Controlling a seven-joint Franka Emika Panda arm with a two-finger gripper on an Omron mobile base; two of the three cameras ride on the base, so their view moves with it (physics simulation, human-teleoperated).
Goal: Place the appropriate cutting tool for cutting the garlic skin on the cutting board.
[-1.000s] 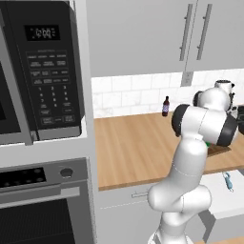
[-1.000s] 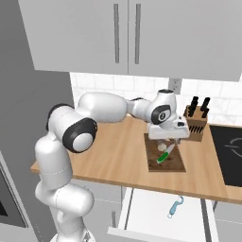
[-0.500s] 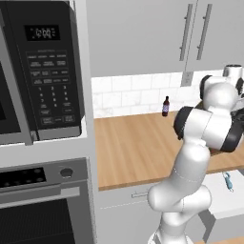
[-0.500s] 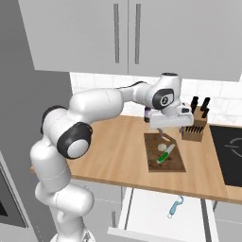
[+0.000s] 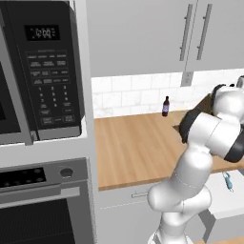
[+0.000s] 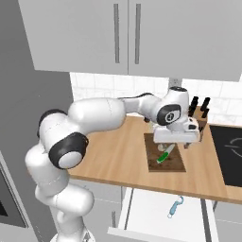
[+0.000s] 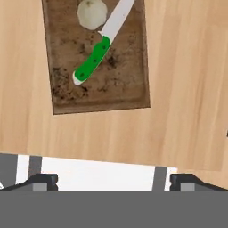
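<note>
The green-handled knife [image 7: 92, 59] lies flat and diagonal on the dark cutting board [image 7: 122, 87], blade toward the garlic [image 7: 91, 13] at the board's far end – board set a little back from the desk's [image 6: 113, 156] front edge, with bare wood to either side. In the right base view the knife block [image 6: 200, 118] stands just behind the board by the wall, the cooktop [image 6: 227, 156] to its right, and a blue-handled tool [image 6: 176, 207] lies in the open drawer [image 6: 146, 215] below. The arm reaches across with its hand level above the board – fingers [image 7: 44, 180] spread wide, gripping nothing.
</note>
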